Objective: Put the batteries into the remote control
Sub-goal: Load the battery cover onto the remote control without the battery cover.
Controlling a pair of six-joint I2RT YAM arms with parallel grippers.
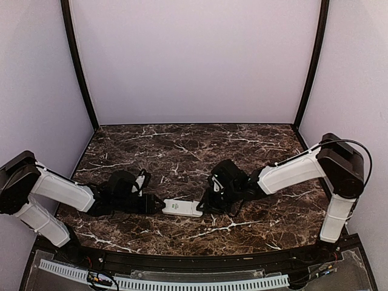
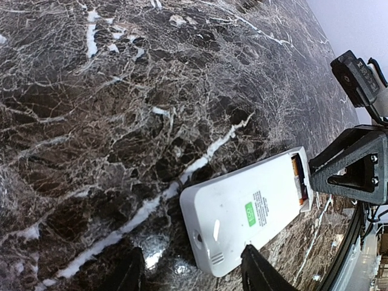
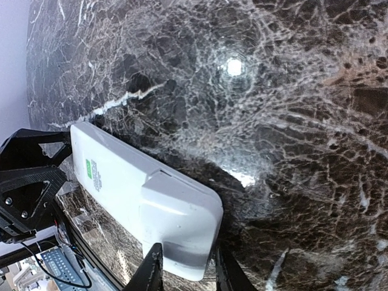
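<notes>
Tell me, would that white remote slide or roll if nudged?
The remote looks flat and rigid, so it would probably slide rather than roll. The glossy marble table likely lets it skid easily. Its smooth plastic shell may be slippery to grip.

We see the remote control point(image 3: 139, 200) lying back-up on the dark marbled worktop point(image 3: 291, 151), with a green label point(image 3: 91, 168) toward its far end. The right claw point(image 3: 185, 274) is at the remote's near end, its fingers point(image 3: 151, 270) close to one corner. A black housing point(image 3: 27, 182) sits at the remote's far end. A bright glare point(image 3: 233, 65) marks the stone well beyond the remote.
</notes>
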